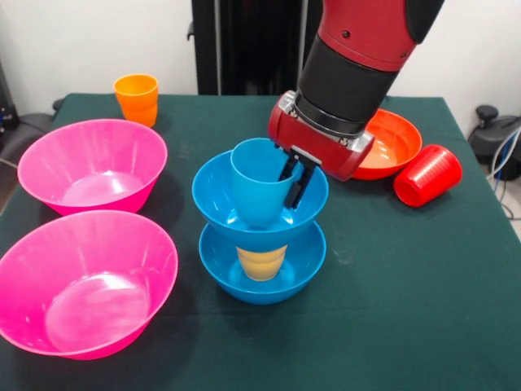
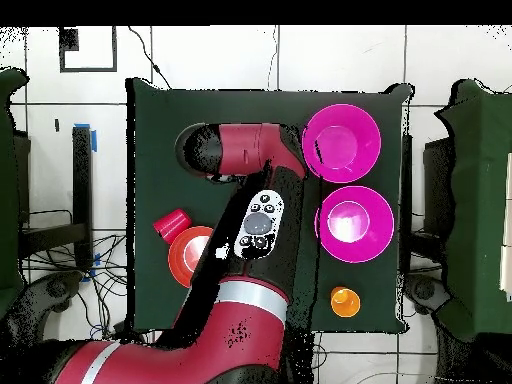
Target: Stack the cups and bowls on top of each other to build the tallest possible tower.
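Glossy plastic bowls (image 1: pixel 91 167), matt cloth tabletop (image 1: pixel 407 309)

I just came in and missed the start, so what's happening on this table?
The Sawyer arm is building a tower from cups and bowls. A blue bowl holds a yellow cup, a second blue bowl sits on that cup, and a light blue cup stands in it. The gripper is at that cup's rim, one finger inside and one outside. Two pink bowls, an orange cup, an orange-red bowl and a tipped red cup wait unused.
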### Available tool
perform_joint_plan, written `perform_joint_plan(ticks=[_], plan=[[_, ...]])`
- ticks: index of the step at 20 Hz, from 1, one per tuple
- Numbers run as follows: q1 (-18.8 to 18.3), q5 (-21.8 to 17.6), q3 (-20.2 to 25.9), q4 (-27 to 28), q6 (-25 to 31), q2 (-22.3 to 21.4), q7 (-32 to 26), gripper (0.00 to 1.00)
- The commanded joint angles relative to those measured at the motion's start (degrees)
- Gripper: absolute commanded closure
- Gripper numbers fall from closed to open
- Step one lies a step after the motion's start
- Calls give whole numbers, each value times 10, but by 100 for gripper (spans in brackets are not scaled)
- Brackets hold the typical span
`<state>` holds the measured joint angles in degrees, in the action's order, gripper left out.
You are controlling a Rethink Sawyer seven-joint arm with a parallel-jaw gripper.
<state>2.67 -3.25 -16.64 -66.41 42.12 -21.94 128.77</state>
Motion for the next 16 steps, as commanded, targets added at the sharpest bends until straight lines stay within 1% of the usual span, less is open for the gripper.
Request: perform_joint_plan(ticks=[1,7,11,16], plan=[[-1,-18,80,-67,-65,-9,-12,100],[-2,-15,83,-70,-72,-9,-13,100],[-3,-1,84,-72,-35,-7,-7,100],[-1,-1,79,-66,-15,-4,-6,100]])
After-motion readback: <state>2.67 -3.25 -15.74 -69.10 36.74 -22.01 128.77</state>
